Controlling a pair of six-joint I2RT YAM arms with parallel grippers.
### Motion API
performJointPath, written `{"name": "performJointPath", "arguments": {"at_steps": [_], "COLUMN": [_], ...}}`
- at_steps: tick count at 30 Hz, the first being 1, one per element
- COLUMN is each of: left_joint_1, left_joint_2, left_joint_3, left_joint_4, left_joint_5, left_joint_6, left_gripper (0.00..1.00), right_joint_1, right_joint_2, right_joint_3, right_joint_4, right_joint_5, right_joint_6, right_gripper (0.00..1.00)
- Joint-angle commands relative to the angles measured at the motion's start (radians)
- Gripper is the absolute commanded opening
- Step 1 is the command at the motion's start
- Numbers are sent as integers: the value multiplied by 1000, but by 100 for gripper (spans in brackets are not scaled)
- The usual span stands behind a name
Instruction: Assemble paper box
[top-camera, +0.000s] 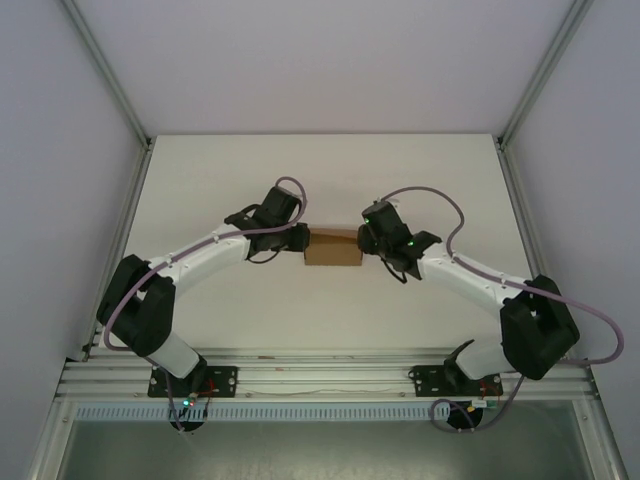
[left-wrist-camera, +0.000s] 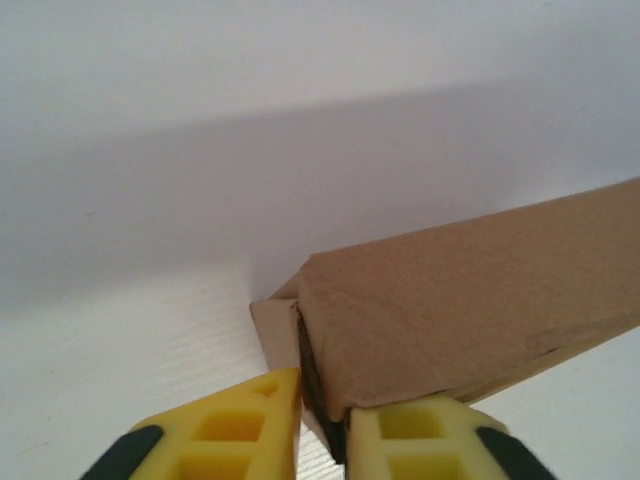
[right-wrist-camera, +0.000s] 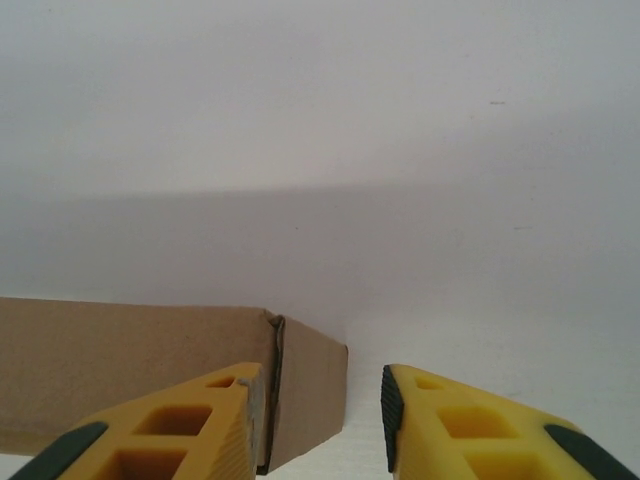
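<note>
Nearest, the two arms rise from their bases at the front edge of the worktop (top-camera: 250, 320) and bend inward to meet at either end of the paper box (top-camera: 332, 248). It lies about mid-worktop, long side across, and is already folded into a small brown rectangular body. The left hand (left-wrist-camera: 322, 405) sits at the box's left end with its yellow fingers (left-wrist-camera: 215, 430) set to a narrow slit. The lower corner of that end and a loose flap edge line up with the slit, but I cannot tell whether the pads nip the card or merely stand against it. The right hand (right-wrist-camera: 322, 390) is plainly open at the other end and holds nothing: one finger lies just in front of the long side near the corner, the other stands apart over bare worktop, and the end face shows in the gap. The left end looks unfinished, with a dark gap beside the flap, and the right end's seam gapes slightly, so the step in hand is probably seating the end flaps. To do it well, brace one end while the other presses, push along the box's length so it neither skids nor twists, keep it flat on the worktop, and press gently, since thin card buckles easily
</note>
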Motion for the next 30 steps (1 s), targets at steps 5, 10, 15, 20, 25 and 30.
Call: {"name": "performJointPath", "arguments": {"at_steps": [5,10,15,20,25,30], "left_joint_1": [-11,40,122,148,165,164], "left_joint_2": [-120,-134,-49,21,38,16], "left_joint_3": [21,19,16,-9,-93,-268], "left_joint_4": [-110,-75,27,96,162,277], "left_joint_5": [-12,8,149,222,277,317], "left_joint_6": [5,-67,-109,-120,-146,-169], "left_gripper": [63,84,83,72,53,32], "right_joint_1": [-1,-1,-1,-1,-1,-2], "right_joint_2": [31,30,26,28,20,1], "right_joint_3": [-109,-109,-109,-121,-145,-212], "right_joint_4": [-16,-20,-12,-7,0,76], "right_joint_5": [12,12,1,-6,2,-20], "right_joint_6": [41,27,17,16,22,17], "right_gripper": [36,36,36,35,35,35]}}
